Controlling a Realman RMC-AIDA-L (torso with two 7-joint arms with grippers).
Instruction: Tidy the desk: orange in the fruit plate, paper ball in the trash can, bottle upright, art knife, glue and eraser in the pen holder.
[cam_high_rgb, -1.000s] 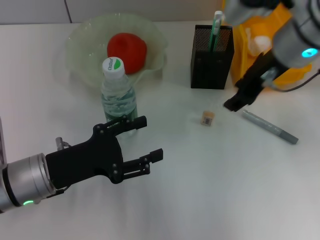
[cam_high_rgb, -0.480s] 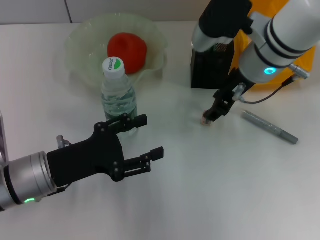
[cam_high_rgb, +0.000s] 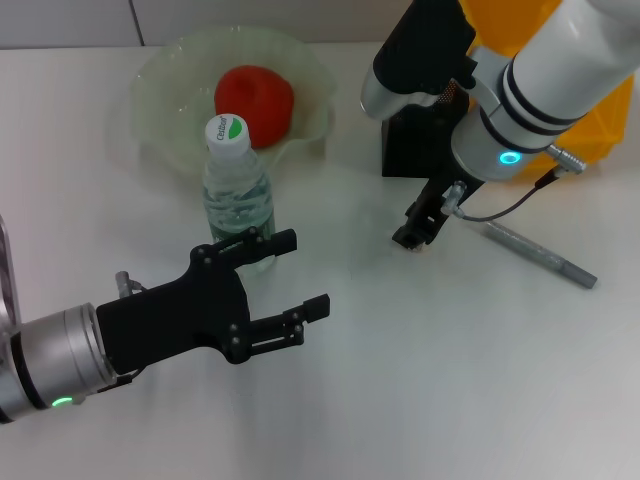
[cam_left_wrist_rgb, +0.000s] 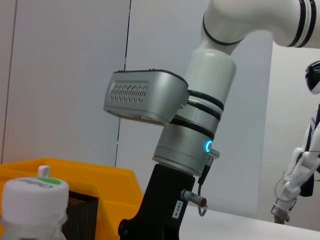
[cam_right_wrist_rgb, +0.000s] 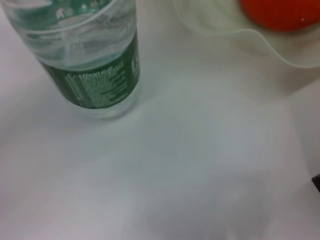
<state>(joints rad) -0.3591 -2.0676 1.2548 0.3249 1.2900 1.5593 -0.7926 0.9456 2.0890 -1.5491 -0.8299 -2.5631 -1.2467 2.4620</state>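
The orange lies in the pale green fruit plate. In front of the plate the bottle stands upright, and the right wrist view shows its green label. My right gripper is down at the table in front of the black pen holder and covers the eraser, which is hidden. A grey art knife lies flat to its right. My left gripper hovers open and holds nothing, just in front of the bottle. The paper ball is out of view, but the glue's white top shows behind the bottle cap in the left wrist view.
The yellow trash can stands behind my right arm, beside the pen holder. My right forearm hides most of the pen holder. Bare white tabletop stretches across the front and centre.
My right arm has swung left and down from beside the trash can to the spot where the eraser lay, now covering it. The left arm has barely moved.
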